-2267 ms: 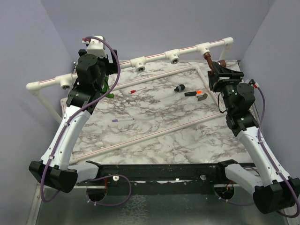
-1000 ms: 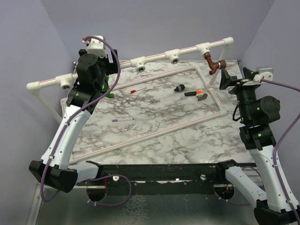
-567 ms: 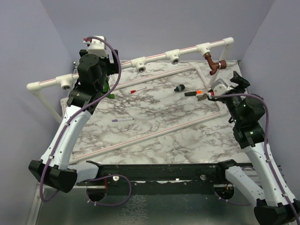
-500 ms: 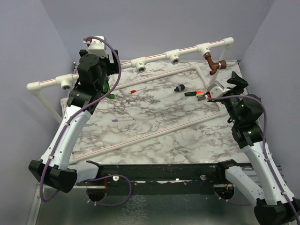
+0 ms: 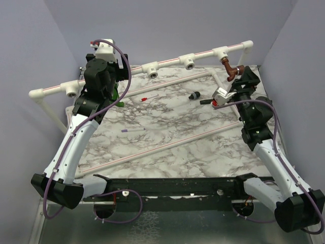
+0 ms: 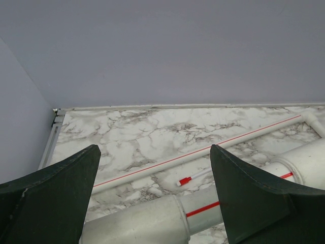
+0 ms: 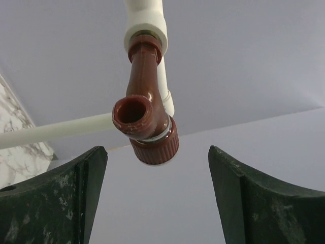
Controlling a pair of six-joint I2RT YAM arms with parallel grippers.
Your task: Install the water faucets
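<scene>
The reddish-brown faucet (image 5: 231, 70) hangs from the rightmost white T-fitting (image 5: 222, 52) of the raised pipe. In the right wrist view the faucet (image 7: 147, 117) sits above and between my open jaws, untouched, spout opening facing the camera. My right gripper (image 5: 239, 82) is just beside and below it. The green faucet (image 5: 116, 94) peeks out from behind my left arm at the back left. My left gripper (image 5: 118, 76) is open, its jaws straddling the white pipe (image 6: 152, 223) without closing on it.
Empty T-fittings (image 5: 151, 68) (image 5: 189, 62) (image 5: 69, 89) sit along the raised pipe. On the marble table lie a red-capped stick (image 5: 150, 96), a purple-capped stick (image 5: 133, 130), a small black part (image 5: 193, 95), a black-and-orange tool (image 5: 209, 101) and a thin white pipe frame (image 5: 167, 145).
My right gripper left the brown faucet, swung out to the right, then turned and came back under the faucet. The faucet stays in its fitting. The left arm has not moved.
</scene>
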